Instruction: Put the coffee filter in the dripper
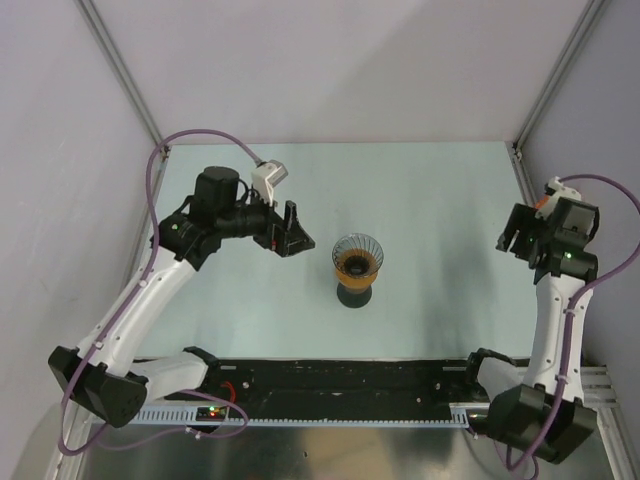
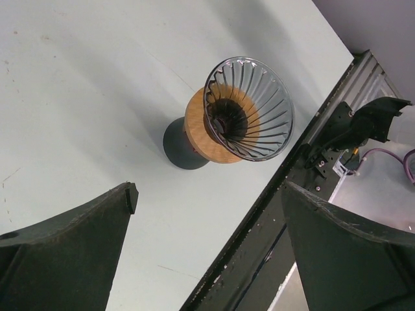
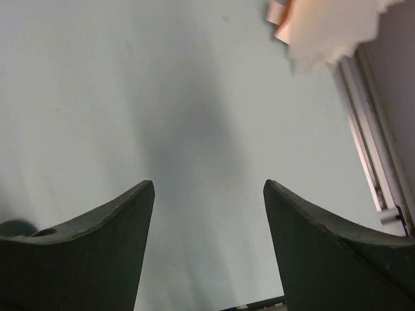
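Well, the dripper [image 1: 357, 256] stands upright near the middle of the table [image 1: 440, 200], its clear ribbed cone open to the top. It sits in an orange ring [image 2: 200, 133] on a dark base [image 2: 180, 148], and from the left wrist view the spiral ribs show all the way down to a dark centre.

Over on the right, the right wrist view catches a pale, ragged-edged sheet at its top corner. That looks like the coffee filter [image 3: 331, 29], lying by the metal rail [image 3: 376, 149] at the table's edge. It is blurred, with a pinkish scrap just beside it that I cannot make out. It lies well apart from the dripper.

The left gripper [image 1: 292, 232] hangs just to the left of the dripper, pointed at it. Its jaws are spread wide with nothing between them but bare table. It is near the cone and not touching it.

The right gripper [image 1: 510, 240] is out at the right side of the table. Its two dark fingers [image 3: 97, 246] stand apart over empty tabletop, gripping nothing, with the paper ahead of them and off to the right.
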`<state>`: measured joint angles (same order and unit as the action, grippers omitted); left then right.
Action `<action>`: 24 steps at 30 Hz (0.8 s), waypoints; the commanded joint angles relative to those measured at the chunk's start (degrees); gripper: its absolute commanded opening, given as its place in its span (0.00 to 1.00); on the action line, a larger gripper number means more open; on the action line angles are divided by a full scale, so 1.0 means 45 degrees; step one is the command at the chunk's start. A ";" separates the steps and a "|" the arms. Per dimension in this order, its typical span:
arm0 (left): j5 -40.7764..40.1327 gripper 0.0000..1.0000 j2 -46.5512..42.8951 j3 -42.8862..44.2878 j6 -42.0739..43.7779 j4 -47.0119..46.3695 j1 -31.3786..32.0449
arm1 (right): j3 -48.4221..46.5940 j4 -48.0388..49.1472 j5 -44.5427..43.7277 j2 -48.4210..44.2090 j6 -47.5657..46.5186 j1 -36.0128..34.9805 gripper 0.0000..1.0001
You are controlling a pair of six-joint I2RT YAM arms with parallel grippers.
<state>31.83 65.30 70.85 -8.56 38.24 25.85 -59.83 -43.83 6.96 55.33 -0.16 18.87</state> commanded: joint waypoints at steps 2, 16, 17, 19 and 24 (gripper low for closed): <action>0.0354 1.00 0.0304 0.0190 0.0016 -0.0253 -0.0099 | 0.0857 0.2133 0.0311 0.0683 -0.0611 0.2047 0.69; 0.0397 1.00 0.0615 0.0050 0.0211 -0.0247 -0.0084 | 0.1009 0.5477 0.1003 0.3499 -0.1027 0.4155 0.57; 0.0392 1.00 0.0611 0.0043 0.0216 -0.0241 -0.0092 | 0.0981 0.5587 0.0997 0.3707 -0.1091 0.4180 0.57; 0.0417 1.00 0.0617 0.0029 0.0220 -0.0252 -0.0097 | 0.0960 0.5953 0.0974 0.4083 -0.1222 0.4223 0.57; 0.0514 1.00 0.0710 0.0014 0.0222 -0.0247 -0.0089 | 0.0746 0.6369 0.0941 0.4989 -0.1424 0.4256 0.57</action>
<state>32.27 68.29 70.85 -8.54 38.24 25.80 -54.65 -19.90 11.00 75.55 -4.95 37.58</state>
